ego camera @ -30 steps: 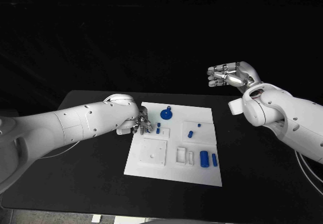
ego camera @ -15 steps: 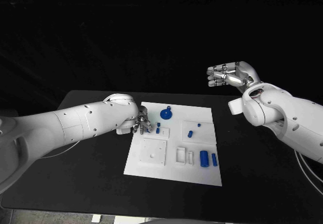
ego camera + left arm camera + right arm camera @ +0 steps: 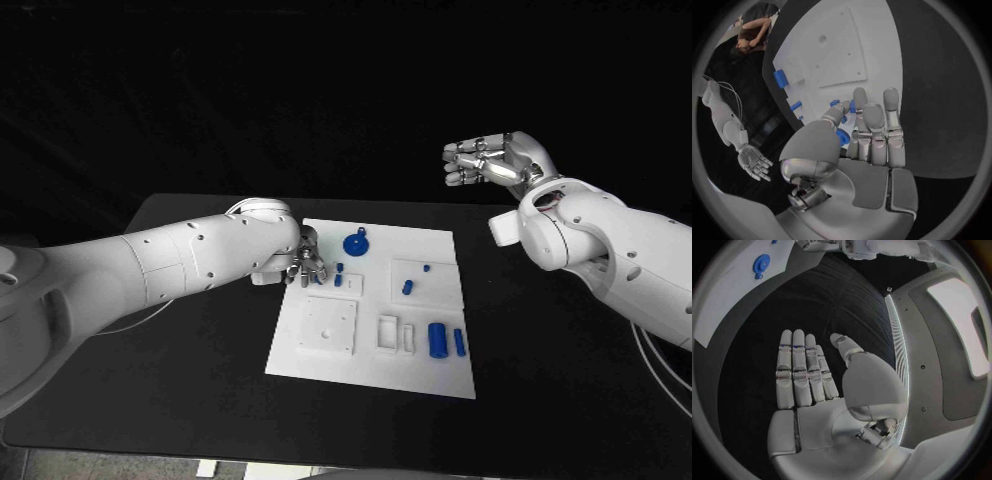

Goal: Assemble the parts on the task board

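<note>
Task board (image 3: 433,372) lies mid-counter (image 3: 173,400); left hand (image 3: 303,264) pinches a small blue part (image 3: 842,137) at its far-left corner, likely for seating; right hand (image 3: 492,160) waits raised, fingers apart, empty.

A black bench (image 3: 173,380) with rounded corners stands against a dark, unlit backdrop that rises behind its far edge. Below the bench's near edge, a thin strip of paler floor (image 3: 260,470) shows. In the right wrist view, a bright rectangular panel of light (image 3: 961,325) glows, set in a pale grey surface.
</note>
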